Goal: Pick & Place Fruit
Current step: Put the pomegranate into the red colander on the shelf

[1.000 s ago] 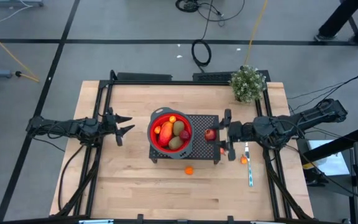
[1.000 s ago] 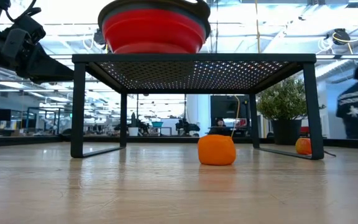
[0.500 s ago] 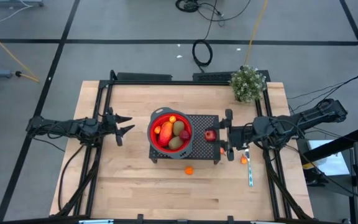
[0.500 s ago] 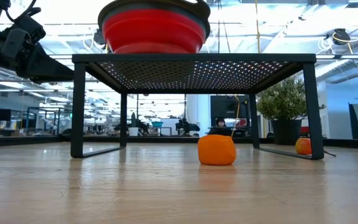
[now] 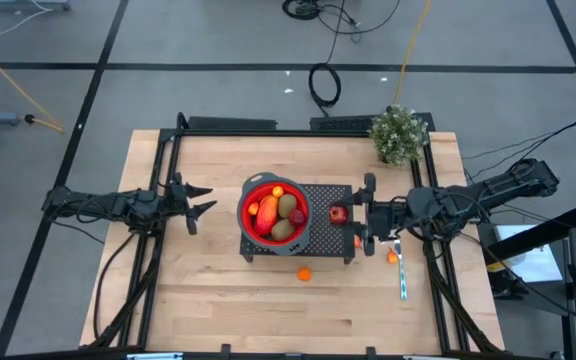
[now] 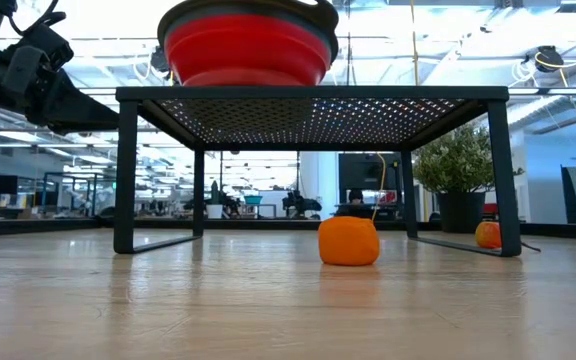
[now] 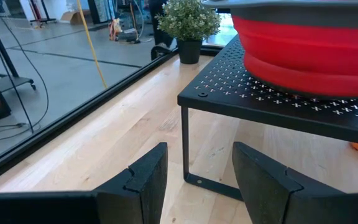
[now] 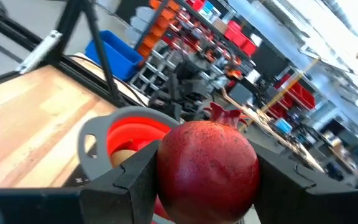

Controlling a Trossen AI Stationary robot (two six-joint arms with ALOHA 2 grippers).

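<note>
A red bowl (image 5: 273,212) with a grey rim stands on the black perforated stand (image 5: 326,195). In it lie two brown ovals, a red-orange-yellow piece and small fruit. My right gripper (image 5: 351,214) is shut on a dark red pomegranate (image 5: 339,214) over the stand, just right of the bowl. My left gripper (image 5: 206,200) hovers open left of the stand with nothing between its fingers (image 7: 148,177). One orange ball (image 5: 304,273) rests on the table in front of the stand, another (image 5: 392,257) to its right. My right gripper pinches the pomegranate's two opposite sides (image 8: 166,168) between its two fingers. The fingers lie level and come from the table's right side. The fruit is lifted above the stand, its crown (image 8: 225,115) pointing away from the wrist, with the bowl (image 8: 129,134) beyond it.
A leafy potted plant (image 5: 399,133) stands at the far right corner. A thin pale-handled utensil (image 5: 402,278) lies on the table under my right arm. The stand's legs (image 6: 125,170) leave free room beneath.
My right gripper has rolled about its own pointing line while staying in place, with the pomegranate still between its fingers. The fruit in the bowl and on the table has stayed put.
</note>
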